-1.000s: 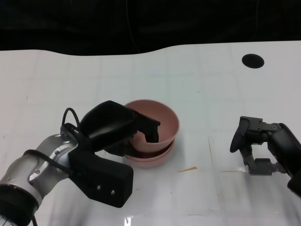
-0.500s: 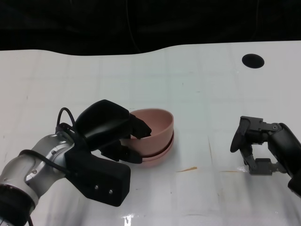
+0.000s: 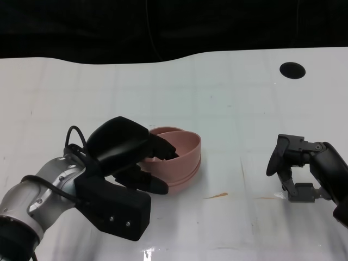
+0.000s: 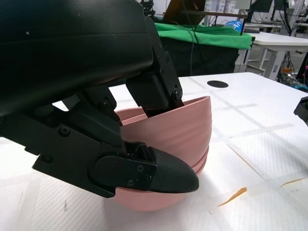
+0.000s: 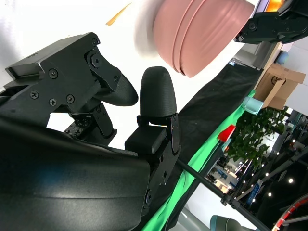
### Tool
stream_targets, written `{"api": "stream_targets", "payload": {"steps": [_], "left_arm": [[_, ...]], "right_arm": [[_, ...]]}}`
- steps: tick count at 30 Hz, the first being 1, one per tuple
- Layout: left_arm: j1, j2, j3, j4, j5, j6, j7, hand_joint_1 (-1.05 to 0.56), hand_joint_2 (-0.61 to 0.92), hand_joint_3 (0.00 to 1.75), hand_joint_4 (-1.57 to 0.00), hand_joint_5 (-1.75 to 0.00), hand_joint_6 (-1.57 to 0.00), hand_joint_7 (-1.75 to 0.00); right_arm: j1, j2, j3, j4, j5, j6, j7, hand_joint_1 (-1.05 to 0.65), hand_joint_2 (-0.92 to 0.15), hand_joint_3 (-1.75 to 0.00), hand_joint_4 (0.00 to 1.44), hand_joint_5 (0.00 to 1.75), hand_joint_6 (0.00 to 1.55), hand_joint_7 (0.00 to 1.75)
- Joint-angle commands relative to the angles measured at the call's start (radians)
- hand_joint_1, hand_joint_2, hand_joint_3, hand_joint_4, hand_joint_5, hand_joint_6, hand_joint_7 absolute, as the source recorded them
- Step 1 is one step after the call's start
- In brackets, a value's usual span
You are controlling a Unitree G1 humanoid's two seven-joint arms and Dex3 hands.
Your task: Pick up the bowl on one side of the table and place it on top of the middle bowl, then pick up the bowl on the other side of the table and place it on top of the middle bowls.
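Observation:
A stack of pink bowls (image 3: 182, 160) stands at the middle of the white table (image 3: 228, 109). Its top bowl (image 4: 178, 134) tilts toward my left hand (image 3: 128, 152), which is letting go of the near-left rim with fingers inside and the thumb (image 4: 154, 171) under the outer wall. The lower bowls' rims show beneath it. My right hand (image 3: 296, 166) hovers low over the table at the right, well apart from the stack, fingers nearly shut and holding nothing. In the right wrist view the pink stack (image 5: 202, 29) lies beyond my right hand's fingers (image 5: 156, 96).
A black round hole (image 3: 292, 69) sits in the table at the back right. A short orange tape strip (image 3: 216, 195) lies just in front of the stack. The table's far edge meets a dark background.
My left hand has opened its fingers wider, and the top bowl has tipped from open-side-up to tilted. The right hand has not moved.

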Motion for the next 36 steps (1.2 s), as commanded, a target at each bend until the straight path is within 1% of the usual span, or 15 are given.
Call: {"api": "stream_targets", "payload": {"steps": [1, 6, 11, 15, 17, 20, 21, 24, 30, 32, 33, 36], "left_arm": [[0.013, 0.017, 0.013, -0.019, 0.003, 0.006, 0.016, -0.99, 0.92, 0.28, -0.95, 0.00, -0.83, 0.00], [0.025, 0.013, 0.027, -0.040, -0.020, 0.019, -0.006, -1.03, 0.92, 0.22, -0.85, 0.00, -0.75, 0.00], [0.046, -0.003, 0.049, -0.043, -0.084, 0.003, -0.011, -1.04, 0.92, 0.15, -0.82, 0.00, -0.73, 0.00], [0.049, -0.004, 0.051, -0.045, -0.099, 0.003, -0.018, -1.03, 0.92, 0.13, -0.81, 0.00, -0.72, 0.00], [0.069, -0.026, 0.081, -0.042, -0.206, -0.018, -0.061, -1.02, 0.92, 0.13, -0.78, 0.00, -0.70, 0.00], [0.080, -0.037, 0.099, -0.043, -0.269, -0.027, -0.097, -1.01, 0.92, 0.14, -0.75, 0.00, -0.68, 0.00], [0.093, -0.043, 0.114, -0.054, -0.319, -0.021, -0.128, -1.00, 0.92, 0.14, -0.74, 0.00, -0.67, 0.00], [0.127, -0.058, 0.153, -0.091, -0.443, -0.004, -0.206, -0.95, 0.92, 0.13, -0.69, 0.00, -0.63, 0.00], [0.184, -0.077, 0.214, -0.177, -0.597, 0.045, -0.311, -0.82, 0.92, 0.06, -0.68, 0.00, -0.60, 0.00], [0.197, -0.081, 0.233, -0.192, -0.612, 0.035, -0.315, -0.79, 0.92, 0.06, -0.69, -0.01, -0.60, 0.00], [0.202, -0.083, 0.243, -0.196, -0.613, 0.025, -0.312, -0.75, 0.92, 0.09, -0.71, -0.02, -0.60, 0.00], [0.221, -0.093, 0.269, -0.225, -0.656, 0.041, -0.331, -0.68, 0.92, 0.12, -0.72, -0.02, -0.61, 0.00]], "right_arm": [[-0.001, -0.016, -0.015, 0.004, 0.016, -0.015, 0.005, -0.07, -0.54, -1.22, 0.85, 1.75, 0.73, 1.55], [0.001, -0.019, -0.014, -0.001, 0.009, -0.007, 0.000, -0.07, -0.55, -1.21, 0.85, 1.75, 0.73, 1.55], [-0.001, -0.023, -0.013, 0.004, 0.005, -0.016, -0.002, -0.06, -0.56, -1.21, 0.85, 1.75, 0.73, 1.54], [-0.001, -0.023, -0.012, 0.004, 0.004, -0.017, -0.003, -0.06, -0.55, -1.21, 0.85, 1.75, 0.73, 1.54], [-0.001, -0.022, -0.014, 0.007, 0.009, -0.017, 0.002, -0.05, -0.56, -1.21, 0.85, 1.75, 0.73, 1.54], [-0.002, -0.021, -0.015, 0.009, 0.012, -0.018, 0.004, -0.05, -0.56, -1.20, 0.85, 1.75, 0.72, 1.54], [-0.002, -0.021, -0.016, 0.009, 0.014, -0.018, 0.006, -0.05, -0.56, -1.20, 0.85, 1.75, 0.72, 1.54], [-0.002, -0.021, -0.017, 0.010, 0.018, -0.017, 0.012, -0.06, -0.57, -1.19, 0.85, 1.75, 0.72, 1.55], [0.000, -0.018, -0.025, 0.007, 0.026, -0.015, 0.024, -0.06, -0.58, -1.18, 0.85, 1.75, 0.72, 1.55], [-0.001, -0.016, -0.030, 0.007, 0.031, -0.012, 0.032, -0.06, -0.58, -1.17, 0.85, 1.75, 0.72, 1.55], [-0.001, -0.016, -0.031, 0.006, 0.032, -0.009, 0.034, -0.07, -0.58, -1.17, 0.85, 1.75, 0.73, 1.56], [-0.002, -0.020, -0.033, 0.005, 0.035, -0.002, 0.042, -0.07, -0.58, -1.18, 0.85, 1.75, 0.72, 1.57]]}}
